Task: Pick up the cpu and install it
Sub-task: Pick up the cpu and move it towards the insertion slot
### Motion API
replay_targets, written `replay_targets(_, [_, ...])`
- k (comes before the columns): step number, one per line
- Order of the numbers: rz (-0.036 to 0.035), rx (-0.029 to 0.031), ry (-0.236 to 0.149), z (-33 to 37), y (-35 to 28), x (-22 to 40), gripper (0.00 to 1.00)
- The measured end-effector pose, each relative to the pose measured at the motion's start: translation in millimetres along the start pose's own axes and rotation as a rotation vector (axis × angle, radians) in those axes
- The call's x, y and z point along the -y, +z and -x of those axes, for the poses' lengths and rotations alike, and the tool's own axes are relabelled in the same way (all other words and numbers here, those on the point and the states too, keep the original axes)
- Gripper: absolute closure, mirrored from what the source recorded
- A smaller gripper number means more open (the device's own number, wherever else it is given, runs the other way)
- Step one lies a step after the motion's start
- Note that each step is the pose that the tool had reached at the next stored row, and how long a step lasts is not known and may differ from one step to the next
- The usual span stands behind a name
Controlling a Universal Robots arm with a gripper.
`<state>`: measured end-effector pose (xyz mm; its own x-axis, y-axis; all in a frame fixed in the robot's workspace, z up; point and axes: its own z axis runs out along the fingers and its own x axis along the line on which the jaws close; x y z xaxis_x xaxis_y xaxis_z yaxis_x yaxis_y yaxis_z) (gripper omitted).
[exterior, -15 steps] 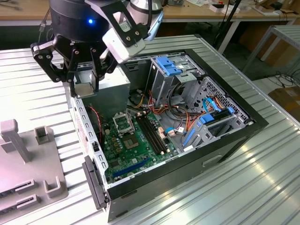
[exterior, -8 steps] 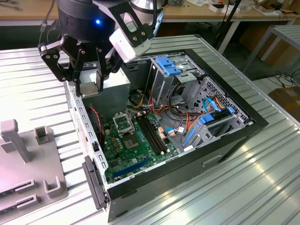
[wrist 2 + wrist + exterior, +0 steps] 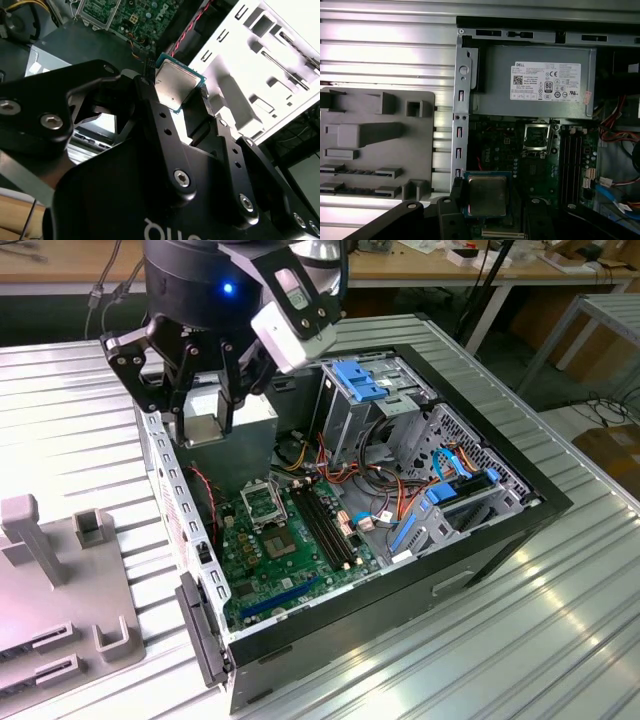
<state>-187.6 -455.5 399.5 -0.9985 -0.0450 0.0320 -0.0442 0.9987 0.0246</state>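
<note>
A workshop: wooden workbench (image 3: 400, 272), opened computer case (image 3: 380, 625) on ribbed table (image 3: 520, 640).

- Open computer case (image 3: 380, 620), lying on its side on the ribbed metal surface (image 3: 520, 640).
- Grey power supply (image 3: 492, 90) beside the green motherboard (image 3: 300, 570).
- Drive cage (image 3: 370, 410) with blue clips, coloured cables (image 3: 340, 475) below it.
- Grey moulded fixture (image 3: 70, 580) on the surface at the exterior view's left of the case.

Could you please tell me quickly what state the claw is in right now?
Claw: closed on the cpu, holding it by its edges above the open computer case.
</note>
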Motion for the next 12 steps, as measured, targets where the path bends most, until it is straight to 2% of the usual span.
replay_targets(4, [-0.0003,0.0021,0.0,6.0,1.3,0.3,0.53])
replay_targets(9, [-0.0012,0.0193,-0.001,9.5,4.6,0.6,0.53])
replay_targets(12, [-0.0012,0.0209,0.0,15.4,6.0,0.8,0.53])
